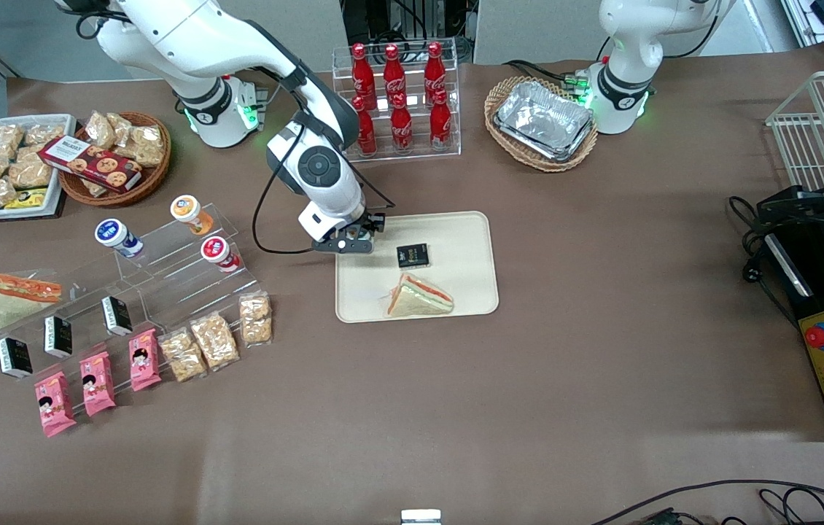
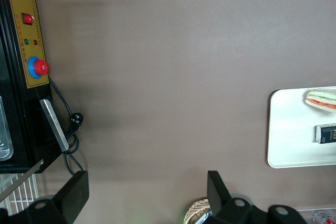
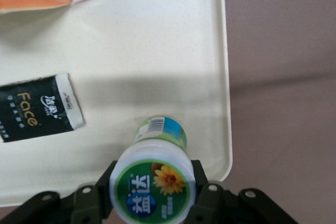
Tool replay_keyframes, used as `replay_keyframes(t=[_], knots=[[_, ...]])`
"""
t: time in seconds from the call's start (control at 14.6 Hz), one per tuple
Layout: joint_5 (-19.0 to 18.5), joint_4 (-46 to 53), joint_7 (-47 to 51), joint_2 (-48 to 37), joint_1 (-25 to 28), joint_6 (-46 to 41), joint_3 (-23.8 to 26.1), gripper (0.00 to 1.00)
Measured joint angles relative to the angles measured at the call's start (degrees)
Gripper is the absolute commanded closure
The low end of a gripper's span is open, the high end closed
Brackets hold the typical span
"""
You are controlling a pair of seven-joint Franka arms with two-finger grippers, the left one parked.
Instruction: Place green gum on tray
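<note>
**Green gum gripped over tray corner**

The green gum (image 3: 155, 182) is showing as a small white bottle with a green label, a barcode on its side, and a round green lid with a white rim, a yellow flower and white characters printed on top. It is sitting between the two fingers (image 3: 95, 196) of the gripper (image 1: 351, 237), lid toward the wrist camera, body pointing down at the tray (image 1: 464, 232). The jaws are standing partly open, closed in against the bottle's sides just under the lid and clamping it. In the front view the bottle is hidden by the gripper.

The gripper is hanging over the tray's corner that lies farther from the front camera and toward the working arm's end of the table. The tray is cream-beige with rounded corners and a low rim. On it a black packet (image 1: 413, 255) with gold lettering is lying flat near the gripper, and a wrapped triangular sandwich (image 1: 418, 297) is lying nearer the front camera. The brown table (image 1: 601, 350) is carrying the tray.
</note>
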Motion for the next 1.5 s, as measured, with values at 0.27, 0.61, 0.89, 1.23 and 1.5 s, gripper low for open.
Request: replay_keyframes(t=[0.27, 0.61, 0.89, 1.23, 1.5], knots=[[0.0, 0.0, 0.8, 1.5, 0.8, 1.6, 0.0, 0.94], [0.0, 0.0, 2.4, 1.7, 0.8, 2.2, 0.0, 0.19], [0.0, 0.0, 2.7, 2.2, 0.8, 2.5, -0.2, 0.00], [-0.4, 0.7, 2.8, 0.7, 0.2, 1.1, -0.4, 0.00], [-0.7, 3.5, 2.6, -9.3, -3.1, -11.5, -0.4, 0.00]])
